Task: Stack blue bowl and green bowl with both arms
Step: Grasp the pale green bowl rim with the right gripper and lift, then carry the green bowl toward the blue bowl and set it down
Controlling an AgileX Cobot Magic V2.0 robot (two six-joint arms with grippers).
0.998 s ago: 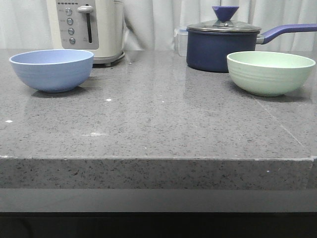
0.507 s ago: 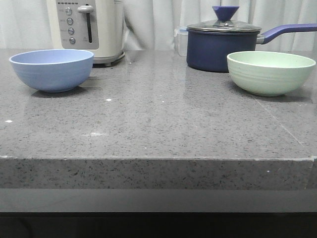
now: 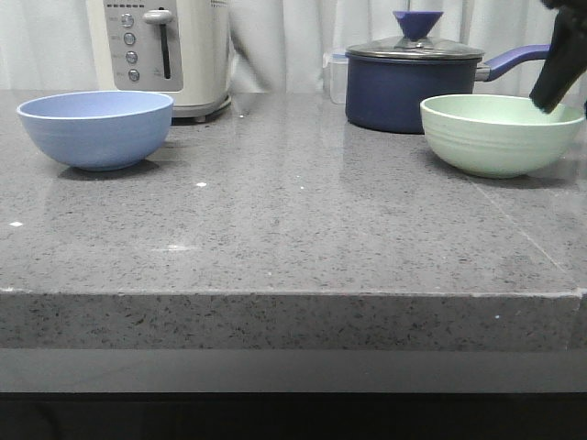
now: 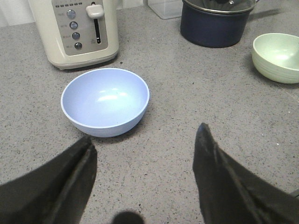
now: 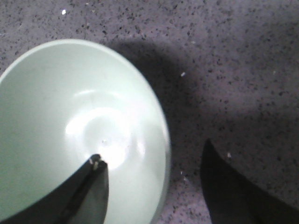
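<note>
Right gripper (image 5: 154, 175) cropped, jaws spread astride green bowl (image 5: 70, 130) rim, left gripper (image 4: 145, 151) jaws spread, empty

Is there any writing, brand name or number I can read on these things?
None is readable.
Toaster: small marks above and beside its buttons, too small and blurred to read.
Blue bowl, green bowl, saucepan: no text in view.

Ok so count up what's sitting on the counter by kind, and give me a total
Bowls: 2, the blue bowl and the green bowl
Lidded saucepans: 1, dark navy
Toasters: 1, cream
Clear containers: 1, behind the saucepan
Total: 5
</note>
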